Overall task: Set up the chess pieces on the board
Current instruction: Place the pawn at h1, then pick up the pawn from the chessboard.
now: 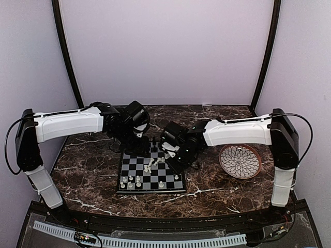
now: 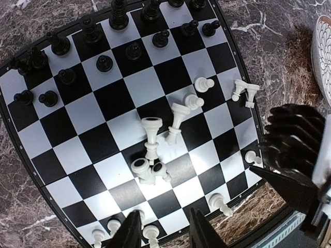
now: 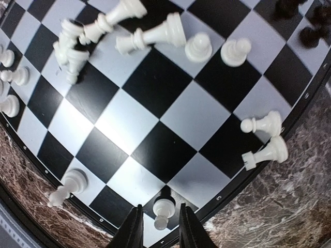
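The board [image 1: 155,179] lies at the table's middle. In the left wrist view the black chess pieces [image 2: 98,36] stand on the board's [image 2: 170,72] far rows, and several white ones [image 2: 150,165] lie toppled in a heap at its middle. My right gripper [image 3: 161,230] is open at the board's [image 3: 155,88] right edge. An upright white pawn [image 3: 164,208] stands on a black edge square between its fingers, with a gap on each side. My left gripper [image 2: 165,233] hangs open above the board, a white pawn [image 2: 150,233] below it beside the left finger.
A round white patterned plate [image 1: 240,160] with a brown rim sits on the marble table right of the board. Two white pieces [image 3: 264,138] lie toppled at the board's right edge, and a pawn [image 3: 70,186] stands at the near edge. The right arm's dark body [image 2: 295,150] hangs over the board's right side.
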Available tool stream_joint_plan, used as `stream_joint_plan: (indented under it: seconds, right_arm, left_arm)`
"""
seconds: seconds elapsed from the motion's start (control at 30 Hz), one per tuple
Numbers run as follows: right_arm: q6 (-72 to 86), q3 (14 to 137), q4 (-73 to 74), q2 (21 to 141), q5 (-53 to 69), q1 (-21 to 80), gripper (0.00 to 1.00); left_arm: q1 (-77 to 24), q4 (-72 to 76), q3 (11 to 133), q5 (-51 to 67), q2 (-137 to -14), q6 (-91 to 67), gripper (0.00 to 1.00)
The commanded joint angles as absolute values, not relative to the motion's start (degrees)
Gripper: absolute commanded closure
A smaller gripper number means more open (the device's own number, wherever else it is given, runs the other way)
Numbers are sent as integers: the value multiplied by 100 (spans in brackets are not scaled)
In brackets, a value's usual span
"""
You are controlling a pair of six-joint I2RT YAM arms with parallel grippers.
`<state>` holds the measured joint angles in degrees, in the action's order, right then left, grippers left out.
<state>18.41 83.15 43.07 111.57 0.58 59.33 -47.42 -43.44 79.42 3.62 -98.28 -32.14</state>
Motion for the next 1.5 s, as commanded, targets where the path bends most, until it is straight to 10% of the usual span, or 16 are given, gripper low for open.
stream_joint_plan:
  seconds: [0.0,1.47]
  right_arm:
    - [1573,8812,4294,11112,-299,5902,74]
    - [1295,10651,4400,12811,329,5300,87]
  left_arm:
    - [-4724,-4531,7954,216,-9716,-3214,66]
    - [-4586,-4819,7758,-181,-9306,-3044,66]
